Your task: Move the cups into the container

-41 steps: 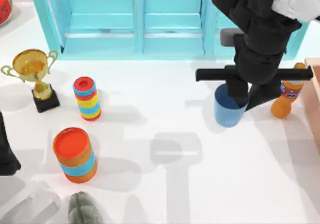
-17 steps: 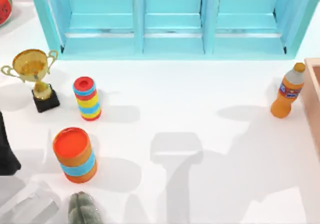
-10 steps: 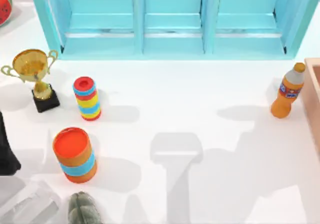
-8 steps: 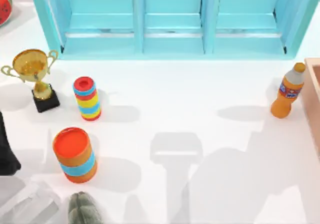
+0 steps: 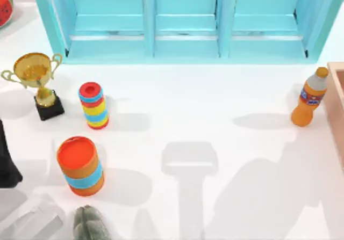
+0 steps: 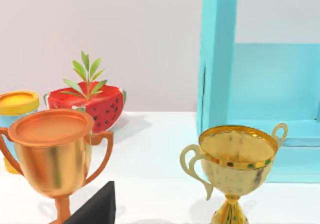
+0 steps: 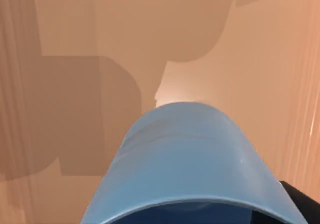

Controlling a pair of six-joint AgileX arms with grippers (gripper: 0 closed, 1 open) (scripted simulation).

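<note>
While over the container [image 7: 65, 48], blue cup [image 7: 190, 159] adjoins right hand.

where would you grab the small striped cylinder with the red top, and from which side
Judging by the top view, take the small striped cylinder around its mid body, coming from above with fingers closing across its width. It stands upright with round sides and open table all round it. The gold trophy to its left stands well apart, so either side seems free.
</note>
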